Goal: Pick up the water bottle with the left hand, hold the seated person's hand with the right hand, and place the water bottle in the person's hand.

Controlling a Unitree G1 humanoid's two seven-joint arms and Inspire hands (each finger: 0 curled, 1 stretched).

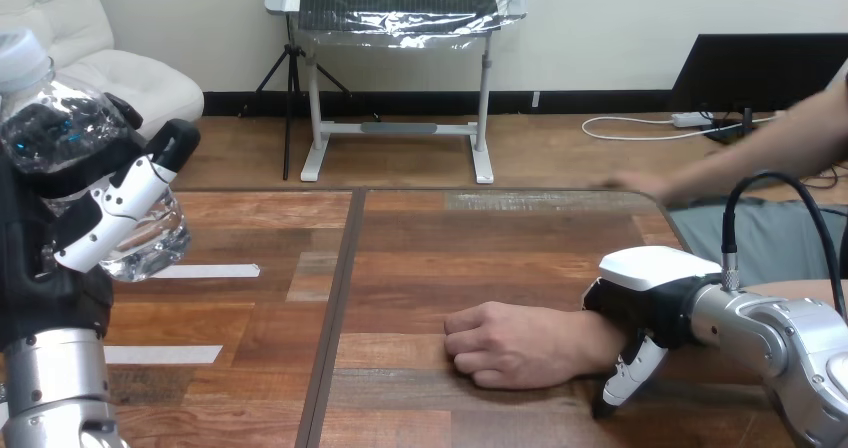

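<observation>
Left robot hand (95,223), black with white finger shells, is closed around a clear, crinkled plastic water bottle (70,118), which it holds raised above the worktop (420,258). The fingers hide the bottle's middle, and its cap is cut by the frame edge. Right robot hand (650,283) lies over the person's wrist (590,338), its fingers partly open, one reaching down the near side; the thumb is hidden. Just left of that robot hand, the person's hand (510,343) rests fisted on dark wood planks. Beyond, a second forearm (740,163) is blurred.
</observation>
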